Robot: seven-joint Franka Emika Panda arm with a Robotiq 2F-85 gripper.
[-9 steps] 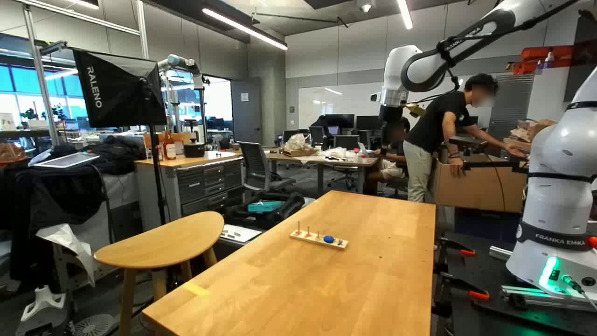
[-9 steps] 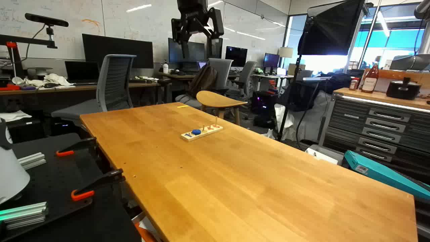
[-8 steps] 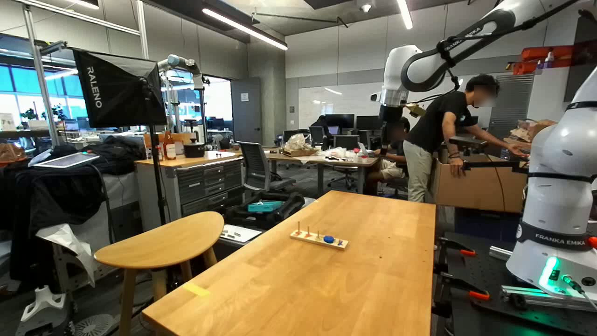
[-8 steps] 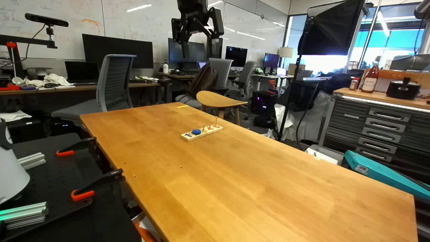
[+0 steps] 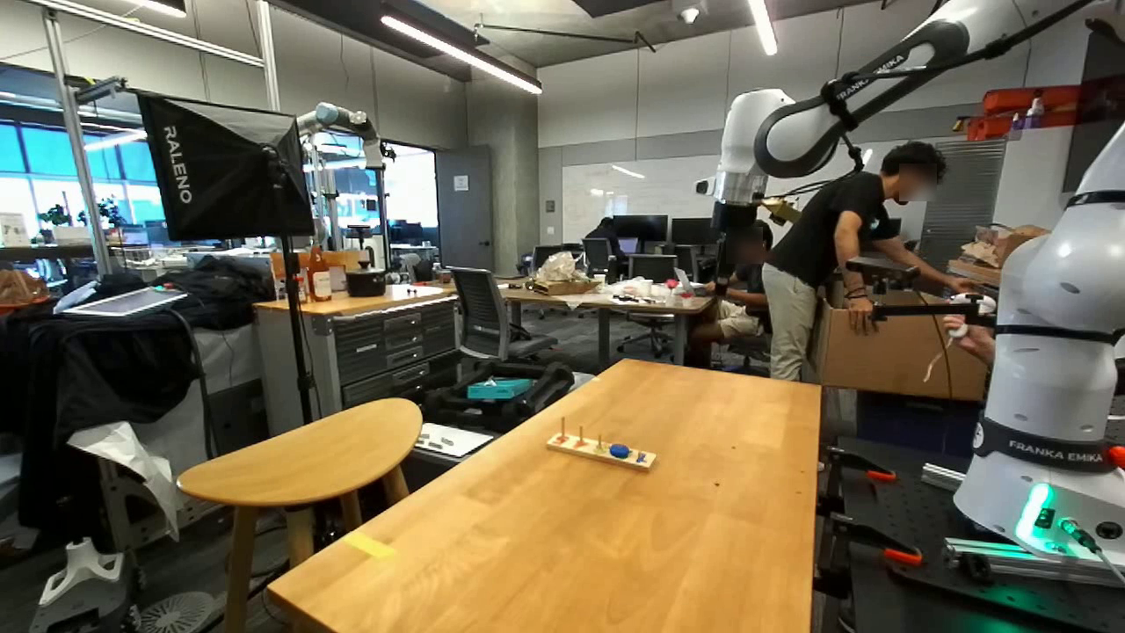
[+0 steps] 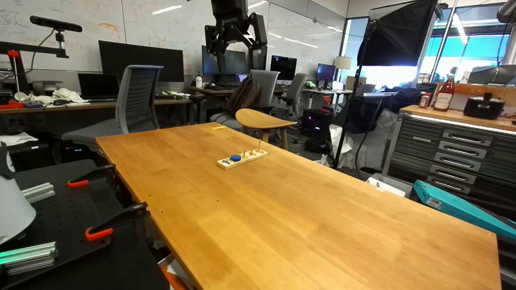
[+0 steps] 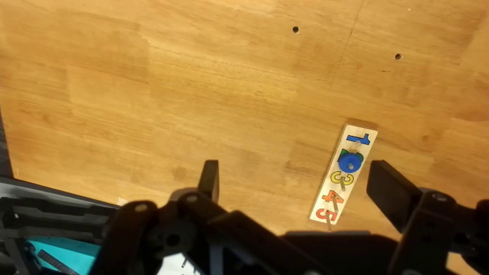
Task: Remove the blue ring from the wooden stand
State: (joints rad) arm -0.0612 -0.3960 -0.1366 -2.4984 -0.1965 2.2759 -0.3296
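The wooden stand (image 7: 332, 183) is a pale strip with numbers 1 to 5 and short pegs of rising height. It lies on the long table in both exterior views (image 5: 584, 451) (image 6: 246, 160). The blue ring (image 7: 348, 163) sits around the peg at the number 2; it also shows in both exterior views (image 5: 620, 451) (image 6: 235, 158). The other pegs are bare. My gripper (image 6: 238, 64) is open and empty, high above the table and pointing down. In the wrist view, the stand shows between the open fingers (image 7: 294, 166), nearer the right finger.
The long wooden table (image 6: 306, 213) has small holes. A round-edged wooden stool (image 5: 308, 453) stands beside it. Clamps (image 6: 100, 233) grip the table edge on the robot's side. A person (image 5: 831, 255) stands behind the table near the robot base.
My gripper has come down very slightly and shifted a little. A hand with a white controller has appeared beside the robot base. The stand and ring have not moved.
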